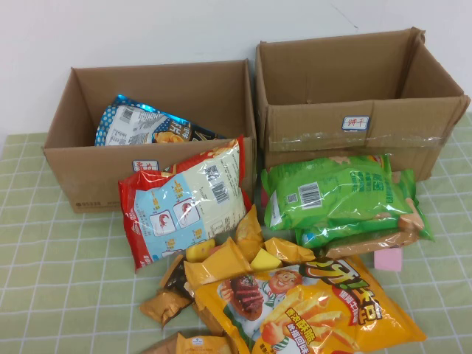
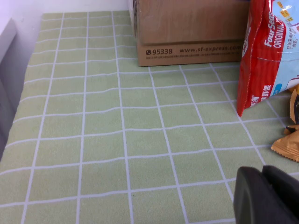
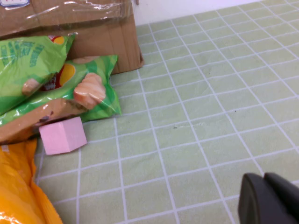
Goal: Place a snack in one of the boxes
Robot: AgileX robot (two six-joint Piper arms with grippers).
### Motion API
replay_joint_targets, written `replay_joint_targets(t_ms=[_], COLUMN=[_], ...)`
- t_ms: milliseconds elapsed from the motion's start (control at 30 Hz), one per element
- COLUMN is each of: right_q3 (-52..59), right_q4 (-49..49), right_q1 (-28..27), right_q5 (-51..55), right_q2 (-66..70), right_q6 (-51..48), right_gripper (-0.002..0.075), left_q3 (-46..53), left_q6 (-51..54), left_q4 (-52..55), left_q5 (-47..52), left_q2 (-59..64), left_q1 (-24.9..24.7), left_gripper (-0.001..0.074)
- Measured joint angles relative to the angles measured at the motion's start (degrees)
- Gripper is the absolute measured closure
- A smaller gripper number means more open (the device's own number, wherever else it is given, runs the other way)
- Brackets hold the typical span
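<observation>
Snack (image 1: 310, 310): lying on the table, untouched, left of the right gripper (image 3: 271, 198) and right of the left gripper (image 2: 266, 196). Both grippers: sitting closed, holding nothing. Lower box (image 1: 88, 177): waiting beyond. Pickup and placing remaining.

Table (image 1: 59, 295) under a pale green cloth with a white grid. Directly on it: two open brown cardboard boxes at the back, the lower box (image 1: 88, 181) left, the taller taped box (image 1: 354, 136) right. In front lie the red-and-white bag (image 1: 184, 203), green bags (image 1: 335, 195), pink block (image 1: 389, 259), small orange packets (image 1: 221, 265), and the yellow-orange chip bag (image 1: 310, 310) nearest.
</observation>
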Motion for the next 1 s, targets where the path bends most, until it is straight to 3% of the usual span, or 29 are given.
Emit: replay_joint_targets(t_ms=[1000], right_q3=[0.0], right_q4=[0.0], right_q1=[0.0], right_q5=[0.0], right_q2=[0.0], right_q6=[0.0], right_gripper=[0.0728], left_q3=[0.0], left_q6=[0.0], left_q4=[4.4], left_q5=[-1.0], left_q2=[0.0], left_q1=[0.0], left_gripper=[0.0736])
